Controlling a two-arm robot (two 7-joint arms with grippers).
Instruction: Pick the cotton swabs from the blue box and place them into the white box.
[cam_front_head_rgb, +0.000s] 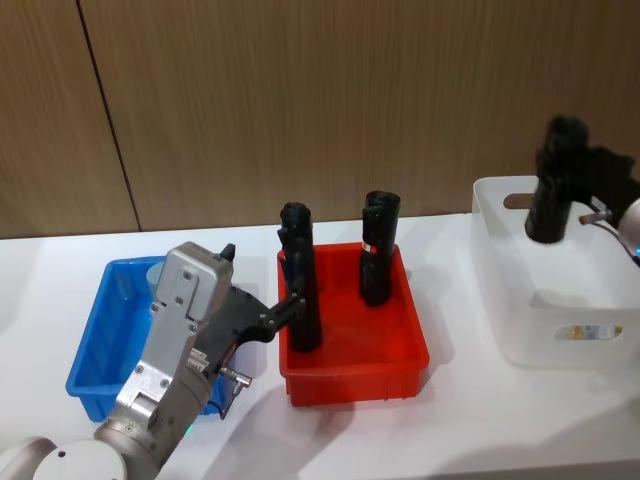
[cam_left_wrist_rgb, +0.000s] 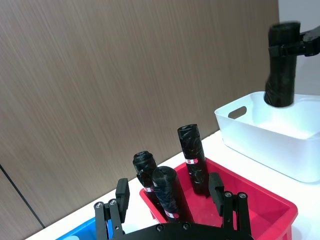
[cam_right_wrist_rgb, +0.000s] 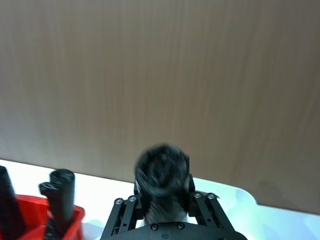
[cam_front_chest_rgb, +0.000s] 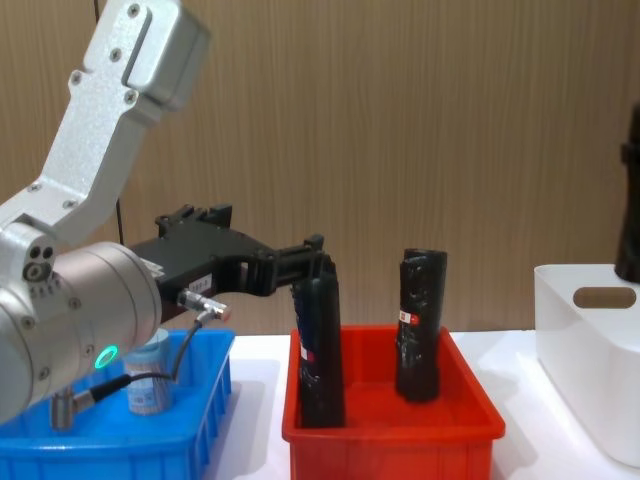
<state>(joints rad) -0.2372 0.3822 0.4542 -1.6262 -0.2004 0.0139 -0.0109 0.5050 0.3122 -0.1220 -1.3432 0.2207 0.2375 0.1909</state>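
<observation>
Nearest the robot, the left tool (cam_front_head_rgb: 300, 300) is reaching out level over the red bin (cam_front_head_rgb: 352, 365), its fingers spread wide on either side of a black tube (cam_front_chest_rgb: 320, 345) without gripping it. Beside it, the blue box (cam_front_chest_rgb: 110, 445) is sitting on the bench (cam_front_head_rgb: 470, 420) with a jar of cotton swabs (cam_front_chest_rgb: 147, 385) standing upright inside. The jar is judged light, rigid and smooth-walled, best taken across its clear body just below the lid. Farther off, the right tool (cam_right_wrist_rgb: 165, 197) is hovering above the white box (cam_front_head_rgb: 560, 300), clamped on a second black tube (cam_front_head_rgb: 555, 185) held nearly upright, rather than on swabs.
</observation>
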